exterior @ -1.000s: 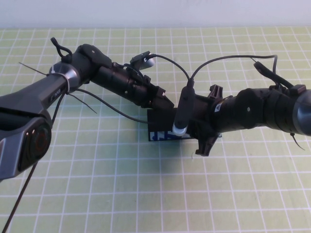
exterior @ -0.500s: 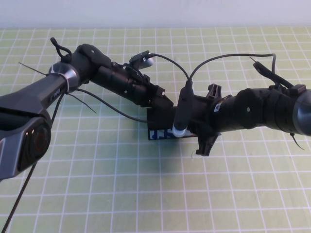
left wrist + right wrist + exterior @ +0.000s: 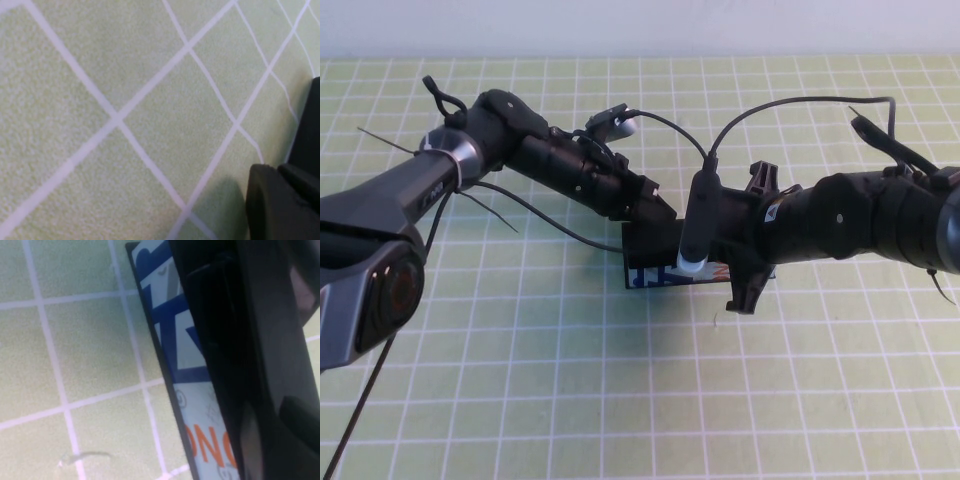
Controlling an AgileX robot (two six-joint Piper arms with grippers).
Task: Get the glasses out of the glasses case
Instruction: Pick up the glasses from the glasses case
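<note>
The glasses case [image 3: 655, 276], a black box with a light blue printed front, lies at the middle of the green mat. My left gripper [image 3: 658, 212] reaches in from the left and rests against the case's back left corner. My right gripper [image 3: 725, 258] comes from the right and sits low over the case's right half, mostly hidden under its own wrist. In the right wrist view the blue and orange front of the case [image 3: 185, 355] runs beside black shapes filling the opening. I cannot make out the glasses among them.
A green mat with a white grid [image 3: 520, 380] covers the table. Black cables [image 3: 670, 125] loop above the case between the two wrists. A white wall edge [image 3: 640, 25] runs along the back.
My right arm has shifted slightly over the case and its cable loop has risen. The left arm and the case have not moved.
</note>
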